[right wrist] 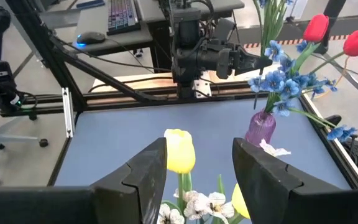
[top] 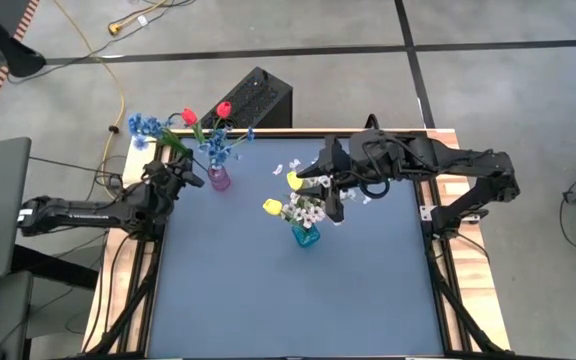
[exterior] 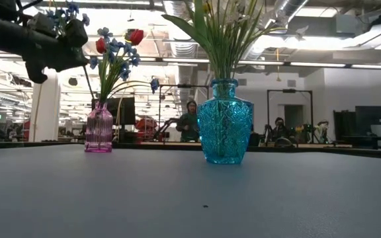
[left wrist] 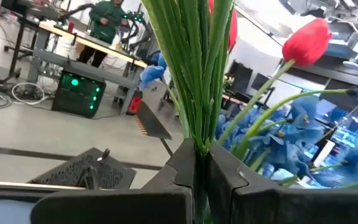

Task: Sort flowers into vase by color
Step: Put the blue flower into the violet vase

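My left gripper (top: 190, 178) is shut on a blue-blossom sprig (top: 146, 125) just left of the pink vase (top: 218, 178), near the table's far left. The pink vase holds blue sprigs (right wrist: 278, 81) and two red tulips (right wrist: 316, 28). At mid-table, the teal vase (top: 306, 235) holds white sprigs (top: 306, 210) and yellow tulips (top: 271, 206). My right gripper (top: 330, 200) hovers open above the teal vase's flowers. In its wrist view a yellow tulip (right wrist: 180, 151) shows below, between its fingers (right wrist: 145, 171); I see no touch. My left gripper pinches the blue sprig's bundle of green stems (left wrist: 199, 140) between its two fingers, which lie about level, reaching from the table's left. The stems rise from the fingers, and the blossoms (exterior: 68, 10) stand above the gripper (exterior: 78, 46). The sprig is lifted clear of the table.
Small white blossoms of the teal vase's sprigs stand up above the blue mat. A black box (top: 258, 95) sits beyond the far edge. The mat's near half (top: 298, 300) is bare. People stand in the room behind.
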`<action>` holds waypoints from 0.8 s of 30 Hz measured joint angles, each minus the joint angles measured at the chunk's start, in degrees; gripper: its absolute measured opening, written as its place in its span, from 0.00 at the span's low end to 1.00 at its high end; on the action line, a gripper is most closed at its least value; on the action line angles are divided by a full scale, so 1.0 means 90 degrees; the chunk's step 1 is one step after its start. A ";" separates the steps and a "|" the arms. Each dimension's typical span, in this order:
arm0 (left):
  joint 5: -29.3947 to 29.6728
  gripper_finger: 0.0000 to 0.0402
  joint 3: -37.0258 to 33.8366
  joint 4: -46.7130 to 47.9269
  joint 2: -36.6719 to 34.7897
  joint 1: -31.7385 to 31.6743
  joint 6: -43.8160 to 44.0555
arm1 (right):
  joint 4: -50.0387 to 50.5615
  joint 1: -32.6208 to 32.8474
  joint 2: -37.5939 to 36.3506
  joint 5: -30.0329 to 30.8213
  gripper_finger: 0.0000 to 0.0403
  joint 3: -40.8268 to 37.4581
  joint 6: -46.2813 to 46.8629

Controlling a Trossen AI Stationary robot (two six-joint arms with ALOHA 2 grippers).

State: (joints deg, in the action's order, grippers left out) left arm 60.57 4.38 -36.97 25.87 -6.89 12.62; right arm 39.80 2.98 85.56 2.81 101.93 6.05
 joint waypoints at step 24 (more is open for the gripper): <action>-0.2311 0.00 -0.0007 0.0119 0.0083 -0.1791 -0.0072 | -0.0118 -0.0056 0.0000 0.0000 0.51 0.0000 0.0349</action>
State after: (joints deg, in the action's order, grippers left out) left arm 39.77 4.32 -35.90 26.62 -23.01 11.97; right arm 38.74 2.48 85.56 2.81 101.93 9.19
